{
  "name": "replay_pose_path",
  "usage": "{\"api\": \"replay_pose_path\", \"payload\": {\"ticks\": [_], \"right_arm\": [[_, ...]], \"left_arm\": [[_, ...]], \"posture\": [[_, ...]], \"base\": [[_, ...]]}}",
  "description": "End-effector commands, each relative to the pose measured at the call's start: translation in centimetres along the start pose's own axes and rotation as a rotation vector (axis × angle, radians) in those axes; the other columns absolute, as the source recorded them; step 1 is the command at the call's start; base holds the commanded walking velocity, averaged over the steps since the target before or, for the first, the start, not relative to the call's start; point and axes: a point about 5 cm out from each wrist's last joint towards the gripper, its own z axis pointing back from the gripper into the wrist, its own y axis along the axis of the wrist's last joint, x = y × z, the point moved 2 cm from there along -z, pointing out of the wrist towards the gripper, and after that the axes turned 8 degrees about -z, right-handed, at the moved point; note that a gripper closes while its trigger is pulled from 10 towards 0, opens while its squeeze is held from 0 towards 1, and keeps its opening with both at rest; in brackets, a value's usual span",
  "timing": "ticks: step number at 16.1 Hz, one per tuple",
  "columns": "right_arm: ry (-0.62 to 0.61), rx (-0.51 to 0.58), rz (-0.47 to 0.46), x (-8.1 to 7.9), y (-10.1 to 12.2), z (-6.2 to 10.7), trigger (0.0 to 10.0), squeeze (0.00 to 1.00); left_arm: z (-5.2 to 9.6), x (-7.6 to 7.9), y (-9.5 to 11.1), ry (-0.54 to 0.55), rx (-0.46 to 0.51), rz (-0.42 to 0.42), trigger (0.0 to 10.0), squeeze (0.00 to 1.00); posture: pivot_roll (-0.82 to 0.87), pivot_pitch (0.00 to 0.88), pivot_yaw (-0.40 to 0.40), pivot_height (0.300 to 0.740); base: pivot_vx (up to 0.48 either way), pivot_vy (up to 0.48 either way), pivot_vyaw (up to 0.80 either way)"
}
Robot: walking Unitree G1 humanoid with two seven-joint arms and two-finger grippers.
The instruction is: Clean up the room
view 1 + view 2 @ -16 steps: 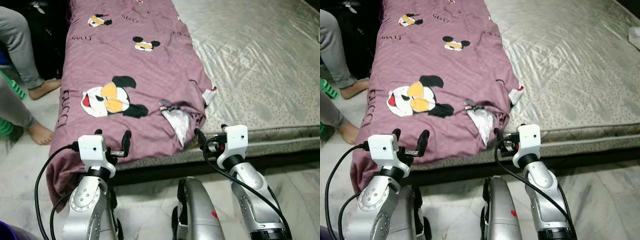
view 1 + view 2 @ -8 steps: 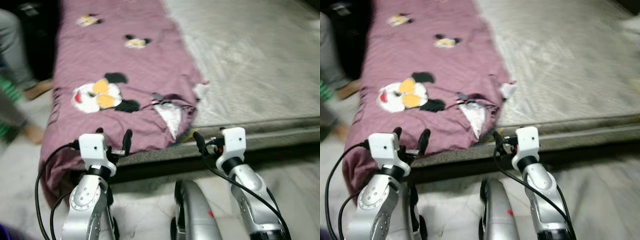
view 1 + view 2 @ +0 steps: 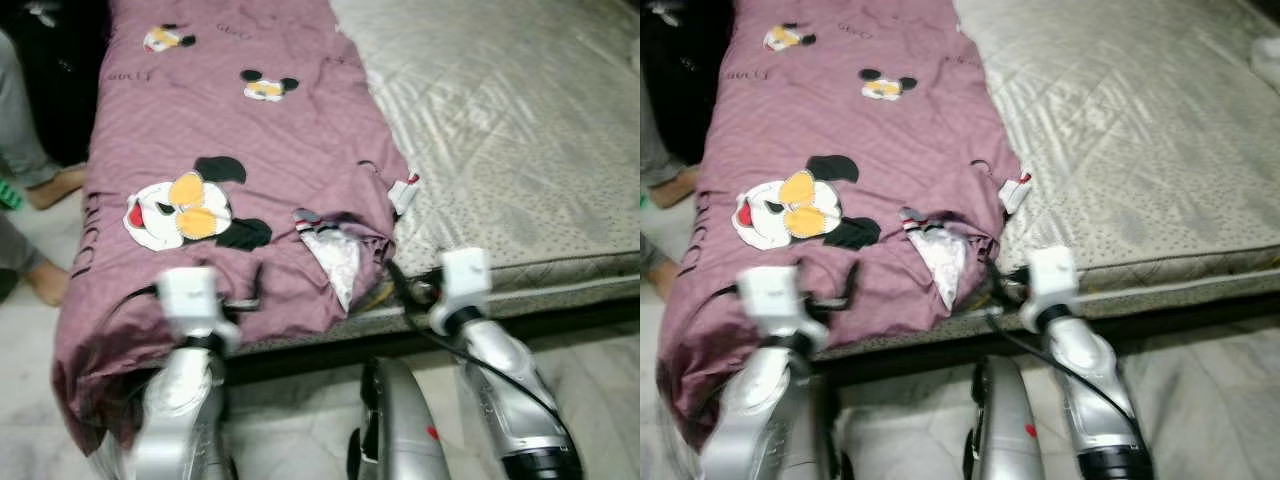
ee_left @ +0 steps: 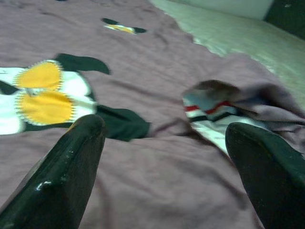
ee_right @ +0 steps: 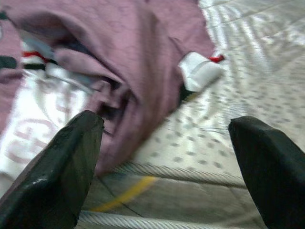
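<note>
The mauve cotton blanket printed with cartoon mouse heads (image 3: 250, 150) lies lengthwise along the left side of the pale grey quilted mattress (image 3: 520, 130), its near right corner bunched at about 12 o'clock from the robot's body, with a white, striped folded-under patch (image 3: 335, 255) exposed there. The left gripper (image 4: 162, 157) hovers just above the blanket's near end with its two fingers spread wide and nothing between them; the right gripper (image 5: 167, 157), equally spread and empty, points at the crumpled corner where cloth meets mattress edge. The step in hand is probably seizing the near hem to straighten or fold the blanket. To do it well, each gripper should pinch a single thick fold at the hem, left at 10 o'clock, right at 1 o'clock, then lift evenly to avoid skewing. A person's bare feet (image 3: 50, 185) stand at 9 o'clock; keep clear.
</note>
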Motion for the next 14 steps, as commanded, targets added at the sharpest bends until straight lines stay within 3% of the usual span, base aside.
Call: {"api": "replay_pose_path", "payload": {"ticks": [1,4,6,9,13,14], "right_arm": [[0.017,-0.004,-0.002,-0.5,-0.4,0.1,10.0,0.0],[0.037,-0.018,0.007,-0.7,-0.6,-0.1,10.0,0.0],[0.06,-0.049,0.024,-0.7,-1.0,-0.7,10.0,0.0],[0.066,-0.063,0.068,-1.0,-0.9,-2.5,10.0,0.0],[0.04,-0.04,0.104,-1.7,-0.1,-4.8,10.0,0.0],[0.012,-0.018,0.098,-2.0,0.7,-6.1,10.0,0.0]], "left_arm": [[0.6,-0.9,-0.8,0.038,-0.037,-0.015,10.0,0.0],[0.7,-1.1,-0.7,0.05,-0.035,-0.023,10.0,0.0],[0.9,-1.2,-0.4,0.051,-0.027,-0.05,10.0,0.0],[1.5,-2.3,0.2,0.053,-0.004,-0.146,10.0,0.0],[3.0,-3.1,0.5,0.088,-0.01,-0.187,10.0,0.0],[3.6,-3.3,0.7,0.108,-0.014,-0.193,10.0,0.0]], "posture": [[-0.1,0.211,-0.055,0.545],[-0.09,0.218,-0.056,0.545],[-0.07,0.225,-0.058,0.545],[-0.03,0.238,-0.067,0.545],[0.02,0.258,-0.084,0.545],[0.05,0.266,-0.086,0.545]], "base": [[0.0,0.0,0.0],[0.0,0.0,0.66],[0.0,0.0,0.0],[0.0,0.0,0.0],[0.0,0.0,0.0],[0.0,0.0,0.0]]}}
